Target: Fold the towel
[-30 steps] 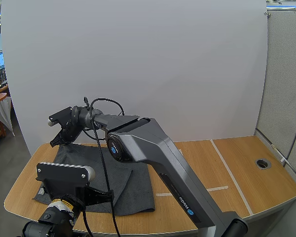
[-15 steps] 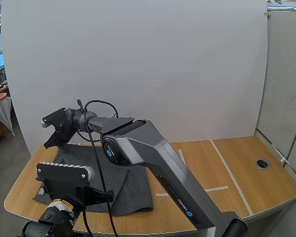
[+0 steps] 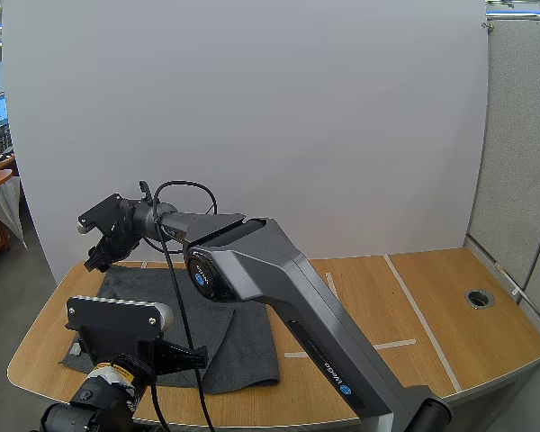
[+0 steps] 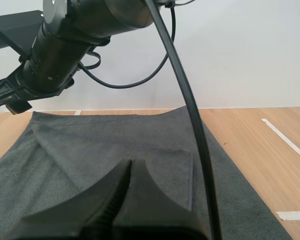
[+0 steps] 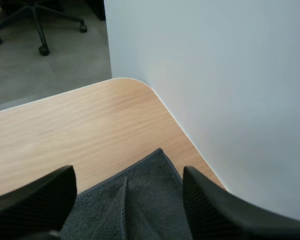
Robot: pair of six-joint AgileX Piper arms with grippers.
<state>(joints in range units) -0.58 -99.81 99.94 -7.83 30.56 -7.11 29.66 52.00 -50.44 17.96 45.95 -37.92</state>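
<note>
Grey towel; R wrist: right claw spread over corner; L wrist: left claw clenched.

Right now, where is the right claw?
In the high view the right claw hangs open over the far left corner of the grey towel, near the rounded far-left corner of the table.

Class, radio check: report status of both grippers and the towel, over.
Left gripper shut, empty, low over towel. Right gripper open above towel's far corner. Towel lies spread on table.
</note>
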